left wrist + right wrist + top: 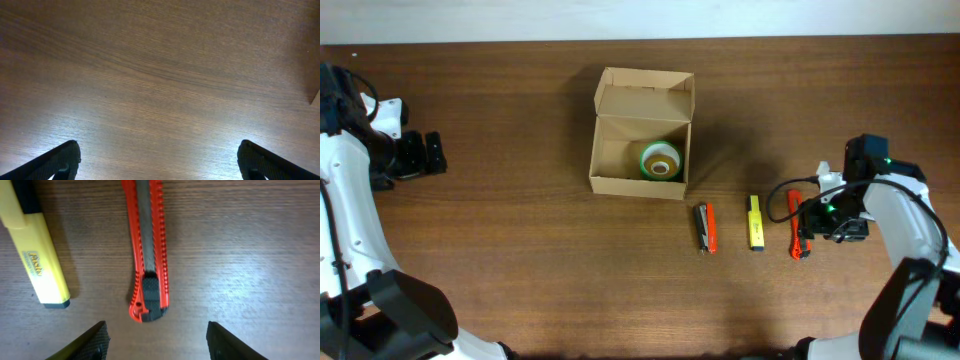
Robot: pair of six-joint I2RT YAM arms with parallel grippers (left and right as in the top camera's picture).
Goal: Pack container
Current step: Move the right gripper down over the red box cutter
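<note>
The container point(618, 155) is being shown open at the middle of the table point(520, 250), with its flap lid standing up at the far side (a green tape roll point(660, 161) is lying inside, toward the right front corner). To the right of the container and nearer the front edge, three things are being shown in a row. A red-and-black stapler point(705, 227) is lying closest to the container, a yellow marker point(755, 221) next, and a red utility knife point(149, 250) farthest from it.

The right gripper point(157, 342) is being held at the butt end of that knife. Its jaws are being held at a middling width with nothing clasped, and the knife is lying apart from both fingers point(95, 342). The left gripper point(160, 162) is being held well to the left of the container, above bare wood, with its jaws spread wide and empty.
</note>
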